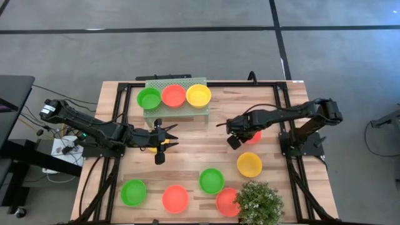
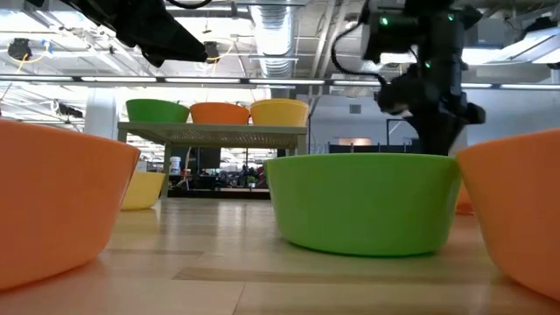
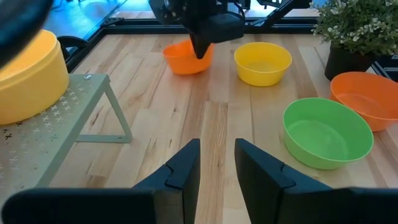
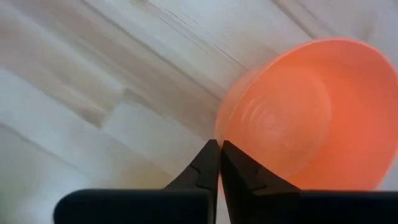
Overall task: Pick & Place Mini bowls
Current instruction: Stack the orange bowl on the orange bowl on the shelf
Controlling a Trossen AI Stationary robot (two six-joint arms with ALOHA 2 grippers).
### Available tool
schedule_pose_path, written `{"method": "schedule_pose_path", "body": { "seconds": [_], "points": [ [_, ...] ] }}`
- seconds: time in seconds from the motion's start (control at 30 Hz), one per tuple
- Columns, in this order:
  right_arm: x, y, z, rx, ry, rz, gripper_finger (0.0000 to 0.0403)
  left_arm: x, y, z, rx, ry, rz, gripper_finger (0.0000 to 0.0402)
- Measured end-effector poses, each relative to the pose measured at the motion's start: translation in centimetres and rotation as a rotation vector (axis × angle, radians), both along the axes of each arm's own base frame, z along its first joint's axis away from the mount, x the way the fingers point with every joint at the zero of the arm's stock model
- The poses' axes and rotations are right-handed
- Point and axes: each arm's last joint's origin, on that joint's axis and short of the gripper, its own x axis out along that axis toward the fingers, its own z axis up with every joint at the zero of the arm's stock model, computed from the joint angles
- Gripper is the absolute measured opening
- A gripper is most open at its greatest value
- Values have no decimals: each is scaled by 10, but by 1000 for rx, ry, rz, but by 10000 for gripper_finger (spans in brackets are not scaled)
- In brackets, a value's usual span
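Three mini bowls, green [image 1: 149, 98], red [image 1: 174, 95] and yellow [image 1: 199, 95], stand on the pale green perforated stand [image 1: 175, 114]. Several more sit on the wood: yellow [image 1: 249, 164], green [image 1: 211, 180], green [image 1: 133, 192], red [image 1: 175, 199], red [image 1: 226, 201]. My right gripper [image 4: 220, 149] is shut on an orange-red bowl [image 1: 254, 137] right of the table's middle. My left gripper [image 3: 216, 163] is open and holds nothing, hovering left of the middle over a partly hidden yellow bowl [image 1: 152, 149]. My right gripper pinches the orange-red bowl's rim [image 4: 219, 132] on the side toward the table's left. One finger is inside the bowl and one outside, coming from above and pointing down. In the left wrist view the bowl [image 3: 185, 59] appears to sit on the wood.
A bushy potted plant [image 1: 259, 203] stands at the near edge beside a red bowl. Black frame rails [image 1: 282, 112] run along the table's sides. Bare wood [image 1: 200, 147] lies between the two grippers.
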Motion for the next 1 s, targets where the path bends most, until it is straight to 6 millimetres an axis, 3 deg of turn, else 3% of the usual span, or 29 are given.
{"method": "schedule_pose_path", "body": {
  "seconds": [0.3,0.53,0.7,0.87,1.0],
  "points": [
    [29,4,52,-25,-191,140,2,0,0,0,0,0,0,102],
    [45,29,107,-24,-384,276,1,0,0,0,0,0,-1,102],
    [59,44,146,-113,-499,402,1,-3,-3,3,-5,-13,-19,102],
    [95,48,169,-268,-532,691,0,-13,-4,11,-12,-34,-38,102],
    [131,40,185,-422,-546,920,0,-28,2,21,-5,-57,-8,102]
  ]
}}
